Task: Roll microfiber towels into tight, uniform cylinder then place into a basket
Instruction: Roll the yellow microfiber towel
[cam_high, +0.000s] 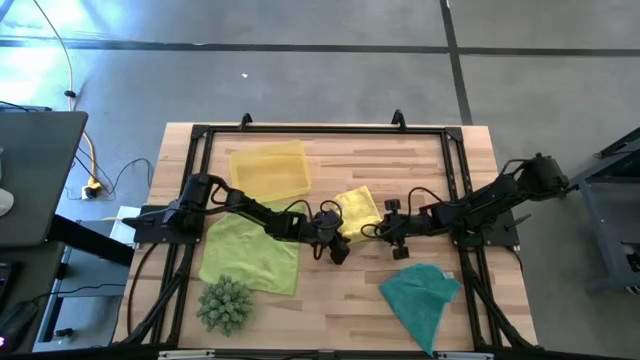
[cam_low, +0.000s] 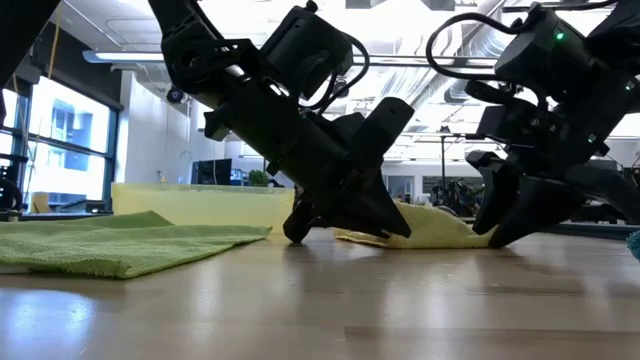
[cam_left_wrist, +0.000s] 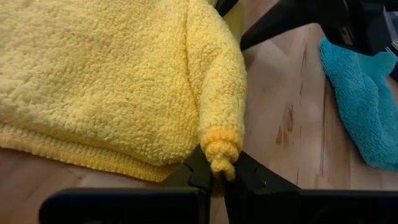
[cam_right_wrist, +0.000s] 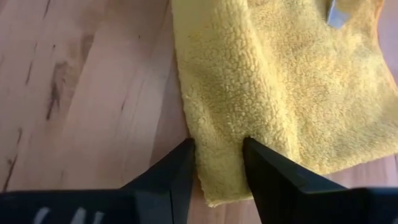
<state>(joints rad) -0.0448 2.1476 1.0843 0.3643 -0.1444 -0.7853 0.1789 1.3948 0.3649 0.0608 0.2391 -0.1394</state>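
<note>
A: Near edge of counter, bottom of high view?
B: Spiky green ball lower left; teal towel lower right, crumpled, untouched. Lime green towel just above the ball, lying flat.

A: Centre?
B: Yellow towel, partly rolled. Left tool clamped together on the roll's tight end, probably to pin it against unwinding. Right tool at the opposite edge, fingers apart, straddling the hem and not yet gripping; likely set to take that end so both ends turn evenly.

A: Far side?
B: Basket, upper left of centre, holding nothing. No cylinder finished; three towels outstanding.
</note>
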